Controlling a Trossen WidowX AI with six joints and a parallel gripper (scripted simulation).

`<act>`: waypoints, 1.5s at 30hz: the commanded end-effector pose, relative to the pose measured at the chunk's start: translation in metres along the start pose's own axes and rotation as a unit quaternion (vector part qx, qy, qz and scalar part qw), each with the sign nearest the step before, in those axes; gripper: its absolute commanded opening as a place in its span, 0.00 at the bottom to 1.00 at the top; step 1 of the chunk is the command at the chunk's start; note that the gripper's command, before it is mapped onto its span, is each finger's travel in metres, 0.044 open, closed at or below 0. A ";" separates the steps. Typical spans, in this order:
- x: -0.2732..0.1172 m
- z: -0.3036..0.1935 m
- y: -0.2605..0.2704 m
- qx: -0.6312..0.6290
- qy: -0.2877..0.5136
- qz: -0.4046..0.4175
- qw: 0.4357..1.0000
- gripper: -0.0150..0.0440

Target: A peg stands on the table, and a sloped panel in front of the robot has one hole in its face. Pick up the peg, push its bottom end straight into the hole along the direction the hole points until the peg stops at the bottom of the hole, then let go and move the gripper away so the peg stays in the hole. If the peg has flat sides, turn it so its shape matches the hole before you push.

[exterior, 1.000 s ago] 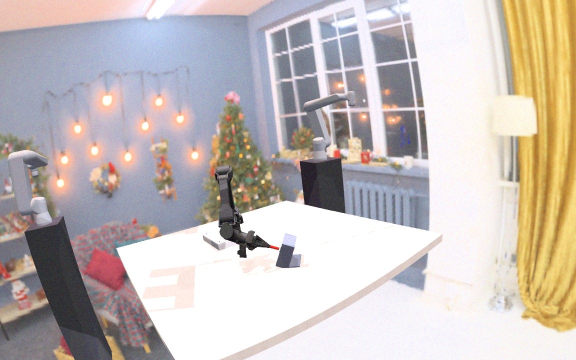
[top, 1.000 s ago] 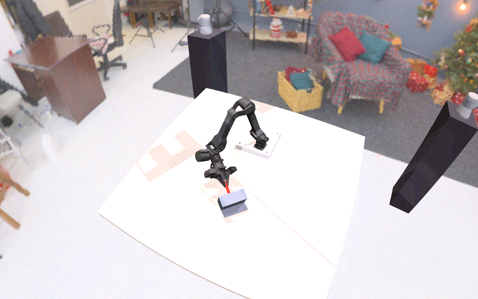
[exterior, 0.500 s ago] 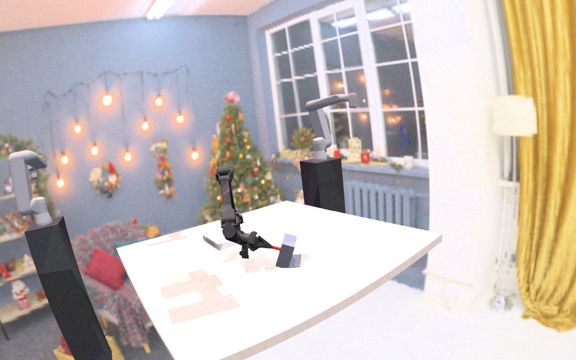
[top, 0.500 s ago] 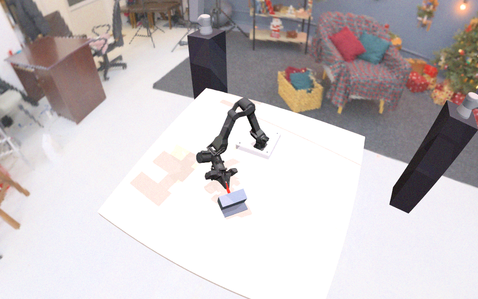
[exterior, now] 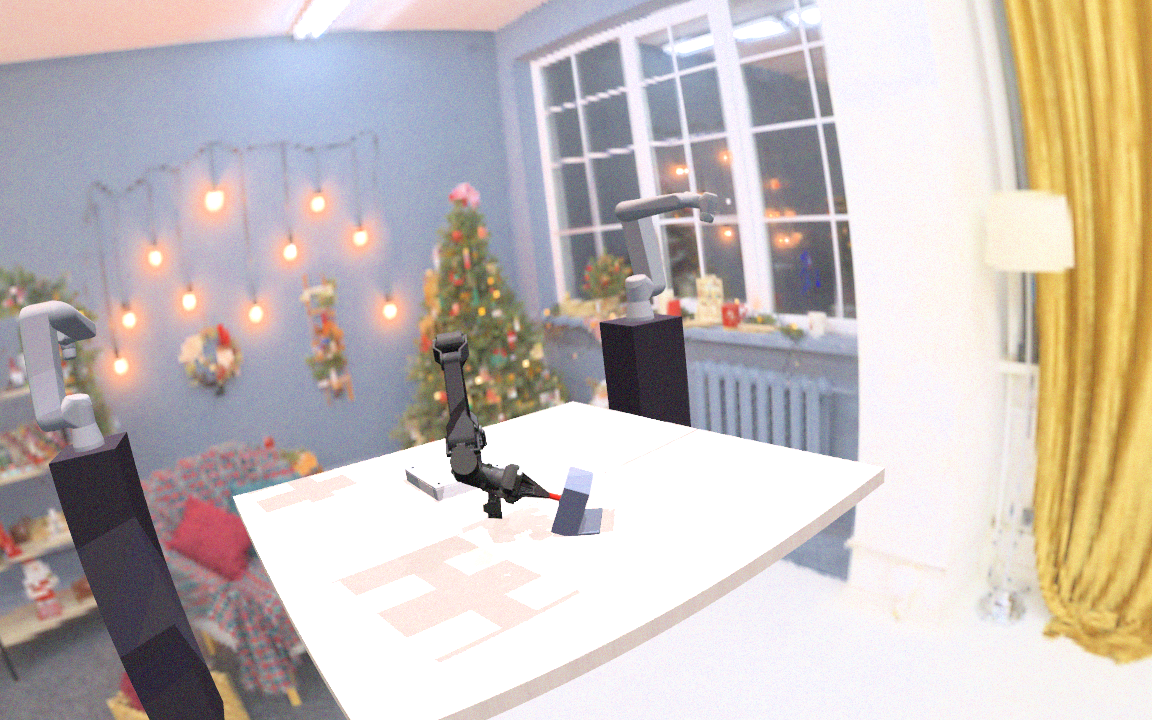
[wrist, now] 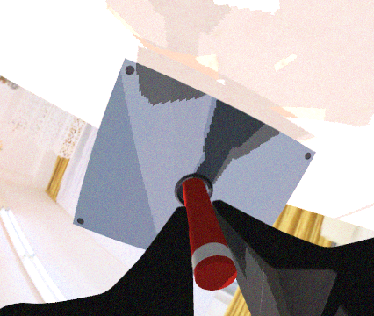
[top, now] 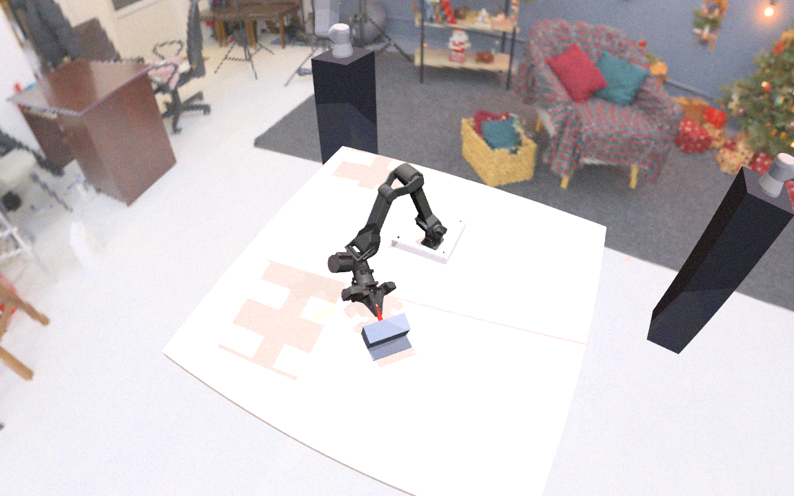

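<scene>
A white desk point(top: 511, 382) with pale patterned patches stands in a room with a Christmas tree and string lights. Near the middle of the desk, toward its front edge, sits the grey-blue sloped panel point(top: 385, 336). The claw point(top: 377, 300) is clamped on the round red peg point(wrist: 206, 227), which juts forward from between its fingers. The peg's far end is in the hole point(wrist: 196, 186) in the panel's face, while its banded near end stays by the claw.
</scene>
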State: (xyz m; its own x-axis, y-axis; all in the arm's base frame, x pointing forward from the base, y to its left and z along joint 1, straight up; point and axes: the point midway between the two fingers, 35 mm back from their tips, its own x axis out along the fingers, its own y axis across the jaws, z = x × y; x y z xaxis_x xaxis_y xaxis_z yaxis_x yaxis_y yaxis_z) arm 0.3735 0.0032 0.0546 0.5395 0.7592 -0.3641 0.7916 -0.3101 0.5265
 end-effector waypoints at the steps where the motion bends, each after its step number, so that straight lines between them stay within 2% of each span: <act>1: 0.003 0.000 -0.001 0.003 -0.001 0.000 1.000 0.25; 24: 0.008 0.000 0.000 0.001 0.000 -0.001 1.000 0.25; 40: 0.006 0.000 0.000 0.001 0.000 -0.001 1.000 0.97; 41: 0.006 0.001 0.000 0.001 -0.001 -0.001 1.000 1.00; 45: 0.001 0.002 0.000 0.001 -0.002 -0.003 1.000 1.00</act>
State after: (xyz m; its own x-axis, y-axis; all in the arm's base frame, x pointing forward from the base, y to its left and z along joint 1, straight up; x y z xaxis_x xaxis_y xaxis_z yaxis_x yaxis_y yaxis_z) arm 0.3747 0.0065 0.0502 0.5354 0.7586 -0.3713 0.7981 -0.3105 0.5163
